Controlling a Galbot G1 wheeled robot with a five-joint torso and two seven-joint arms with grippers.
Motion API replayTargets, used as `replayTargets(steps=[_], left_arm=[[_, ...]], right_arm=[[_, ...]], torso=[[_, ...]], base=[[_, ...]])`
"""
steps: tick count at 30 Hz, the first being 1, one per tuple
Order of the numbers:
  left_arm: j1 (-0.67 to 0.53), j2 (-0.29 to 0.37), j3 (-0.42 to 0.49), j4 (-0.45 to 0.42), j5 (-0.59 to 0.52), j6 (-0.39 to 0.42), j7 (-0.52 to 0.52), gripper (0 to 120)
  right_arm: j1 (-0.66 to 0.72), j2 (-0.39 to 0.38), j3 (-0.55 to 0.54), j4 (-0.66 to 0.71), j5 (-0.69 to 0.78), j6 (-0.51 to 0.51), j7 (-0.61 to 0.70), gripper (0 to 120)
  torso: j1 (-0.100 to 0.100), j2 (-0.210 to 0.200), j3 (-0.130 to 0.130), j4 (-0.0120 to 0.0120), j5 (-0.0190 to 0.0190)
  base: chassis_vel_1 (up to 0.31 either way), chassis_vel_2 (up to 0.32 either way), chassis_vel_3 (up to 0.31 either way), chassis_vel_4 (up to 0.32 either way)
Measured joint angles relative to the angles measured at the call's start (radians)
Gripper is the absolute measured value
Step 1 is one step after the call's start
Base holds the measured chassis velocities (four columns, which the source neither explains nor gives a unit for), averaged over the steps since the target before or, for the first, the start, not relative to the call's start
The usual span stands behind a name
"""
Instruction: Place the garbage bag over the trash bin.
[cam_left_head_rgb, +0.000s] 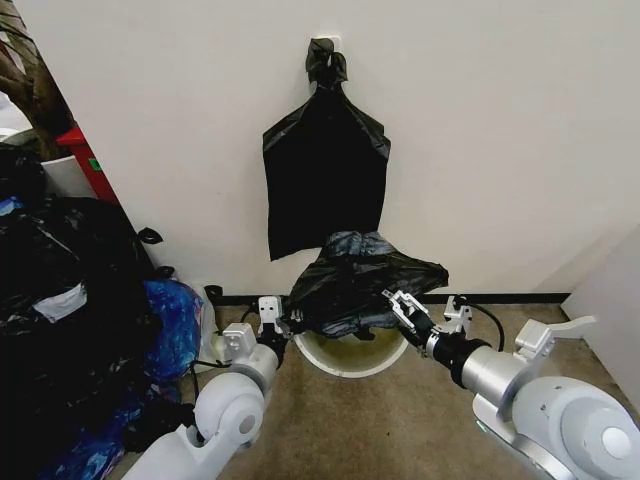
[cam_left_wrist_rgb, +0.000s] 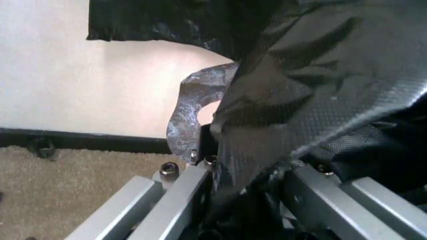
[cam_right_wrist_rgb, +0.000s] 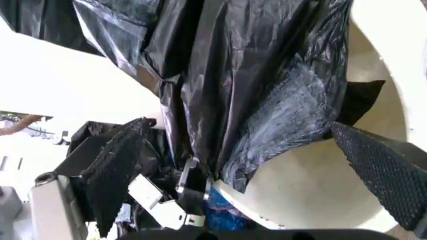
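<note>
The bag (cam_left_head_rgb: 365, 285) hung bunched above the bin (cam_left_head_rgb: 350, 355), not yet over its rim; the left gripper (cam_left_head_rgb: 283, 322) clenched its edge, the right gripper (cam_left_head_rgb: 400, 305) stood released.

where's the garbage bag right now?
Head view, centre: the garbage bag is draped above the trash bin, between the left gripper and right gripper, below the flat wall-hung bag.

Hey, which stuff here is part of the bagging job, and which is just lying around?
Part of the job: garbage bag, white trash bin, left hand, right hand.

Just lying around: black bag hanging on the wall, heap of black bags, blue bag, red box.
</note>
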Motion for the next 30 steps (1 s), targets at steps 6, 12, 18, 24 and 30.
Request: replayTargets(steps=[6,12,18,24,30], left_arm=[[0.001,0.0,-0.001,-0.006,-0.002,0.002,0.0,1],[0.0,-0.001,-0.003,-0.008,-0.011,0.004,-0.001,1],[-0.005,0.001,-0.005,-0.013,-0.017,0.005,-0.003,1],[-0.013,0.004,-0.006,-0.017,-0.022,0.006,-0.003,1],[-0.019,0.003,-0.006,-0.018,-0.024,0.006,-0.003,1]], right_arm=[[-0.001,-0.001,-0.008,0.0,-0.011,-0.007,-0.019,98],[-0.008,-0.001,-0.02,-0.001,-0.031,-0.023,-0.052,82],[-0.009,-0.001,-0.036,-0.001,-0.069,-0.029,-0.077,62],[-0.008,-0.003,-0.034,-0.001,-0.078,-0.029,-0.08,38],[-0.009,-0.006,-0.03,-0.001,-0.083,-0.028,-0.081,15]], torso=[[0.0,0.0,0.0,0.0,0.0],[0.0,0.0,0.0,0.0,0.0],[0.0,0.0,0.0,0.0,-0.0001],[0.0,0.0,0.0,0.0,0.0],[0.0,0.0,0.0,0.0,-0.0001]], base=[[0.0,0.0,0.0,0.0],[0.0,0.0,0.0,0.0],[0.0,0.0,0.0,0.0],[0.0,0.0,0.0,0.0],[0.0,0.0,0.0,0.0]])
